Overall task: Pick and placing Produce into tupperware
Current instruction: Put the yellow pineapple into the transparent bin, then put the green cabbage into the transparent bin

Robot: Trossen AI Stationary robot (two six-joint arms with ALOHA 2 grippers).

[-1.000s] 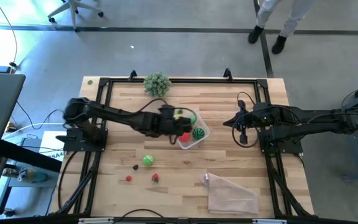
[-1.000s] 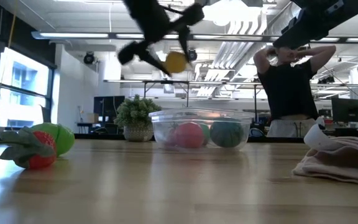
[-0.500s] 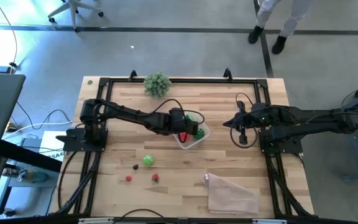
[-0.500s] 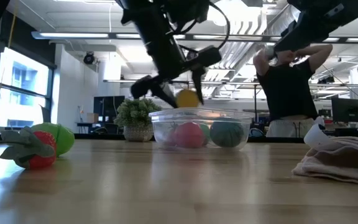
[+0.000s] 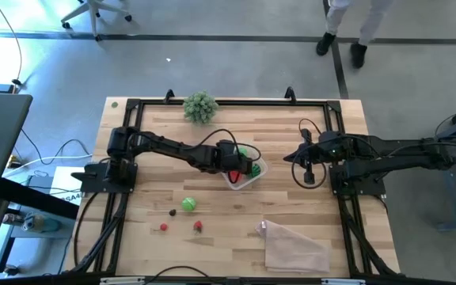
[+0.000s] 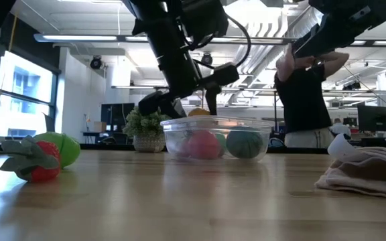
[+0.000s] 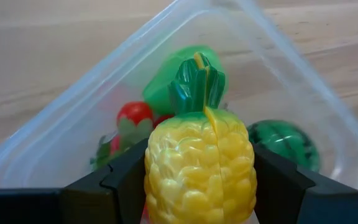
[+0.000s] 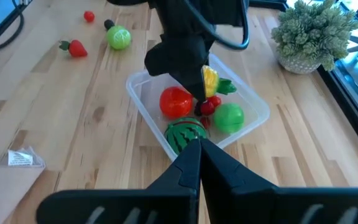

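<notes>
A toy pineapple [image 7: 199, 168], judged light, rigid and slick, is held clamped across its body between the left jaws over the tupperware [image 5: 256, 172], where a mid-body grip seems surest, while the right jaws, pressed together, are kept well apart above the worktop [image 5: 307, 214].

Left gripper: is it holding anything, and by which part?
The left gripper holds a toy pineapple by the sides of its yellow body, over the tupperware.
</notes>
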